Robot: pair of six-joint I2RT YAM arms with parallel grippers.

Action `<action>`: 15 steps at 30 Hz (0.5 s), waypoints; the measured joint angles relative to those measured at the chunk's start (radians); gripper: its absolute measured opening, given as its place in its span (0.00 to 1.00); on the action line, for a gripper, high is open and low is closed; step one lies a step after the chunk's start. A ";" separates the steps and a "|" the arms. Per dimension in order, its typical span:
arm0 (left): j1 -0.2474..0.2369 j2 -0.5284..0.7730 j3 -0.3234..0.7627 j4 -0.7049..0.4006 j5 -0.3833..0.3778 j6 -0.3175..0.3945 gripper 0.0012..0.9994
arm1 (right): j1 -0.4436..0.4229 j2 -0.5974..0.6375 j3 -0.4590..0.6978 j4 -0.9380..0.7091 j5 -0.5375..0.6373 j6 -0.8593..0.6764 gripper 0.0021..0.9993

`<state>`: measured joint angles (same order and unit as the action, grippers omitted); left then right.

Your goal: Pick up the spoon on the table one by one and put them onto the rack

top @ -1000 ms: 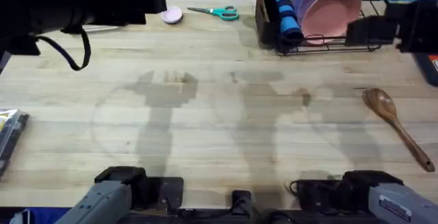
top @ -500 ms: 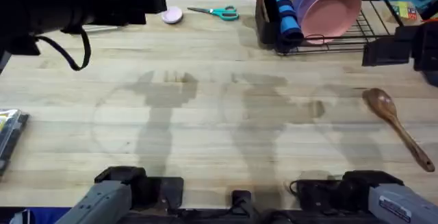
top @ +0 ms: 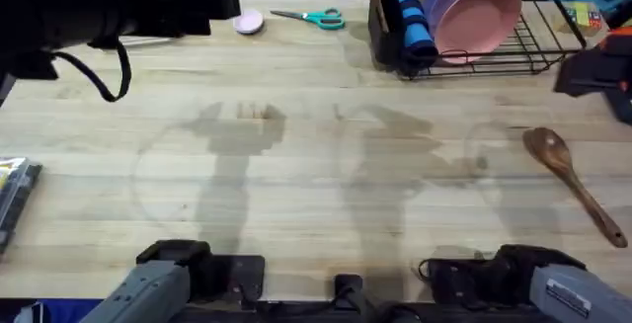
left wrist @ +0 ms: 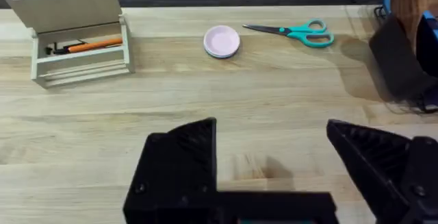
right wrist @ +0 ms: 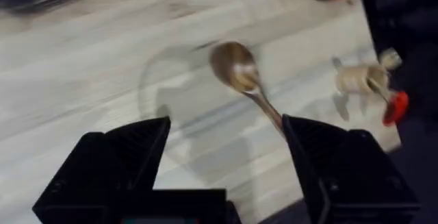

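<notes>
Spoon (right wrist: 239, 70) handle behind right end effector (right wrist: 226, 155)

The middle of the table (top: 296, 165) is left bare, so passage there is unhindered. Along the far edge, the way is narrowed by the rack (top: 494, 51), scissors (top: 311, 17), a pink dish (top: 248, 22) and a beige box (left wrist: 75, 35). Near the right edge lies the spoon (top: 573, 180), with small items, perhaps toys (right wrist: 369, 80), on the table right at the edge.

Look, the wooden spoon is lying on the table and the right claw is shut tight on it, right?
Not quite. The wooden spoon is lying on the table, but the right claw is open above it, holding nothing. The right wrist view shows the spoon lying free between its spread fingers.
</notes>
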<state>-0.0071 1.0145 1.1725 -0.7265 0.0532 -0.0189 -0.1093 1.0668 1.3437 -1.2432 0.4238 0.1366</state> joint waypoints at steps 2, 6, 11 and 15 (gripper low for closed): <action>0.000 0.000 0.000 0.000 0.000 0.000 0.99 | -0.060 0.000 0.000 -0.006 0.006 0.007 0.99; 0.000 0.000 0.000 0.000 0.000 0.000 0.99 | -0.194 0.000 0.000 -0.012 0.010 0.014 0.99; 0.000 0.000 0.000 0.000 0.000 0.000 0.99 | -0.364 0.000 0.000 -0.014 0.018 0.017 0.99; 0.000 0.000 0.000 0.000 0.000 0.000 0.99 | -0.451 0.000 0.000 -0.015 0.018 0.017 0.99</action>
<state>-0.0071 1.0145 1.1725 -0.7265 0.0532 -0.0189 -0.5602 1.0668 1.3437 -1.2587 0.4419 0.1535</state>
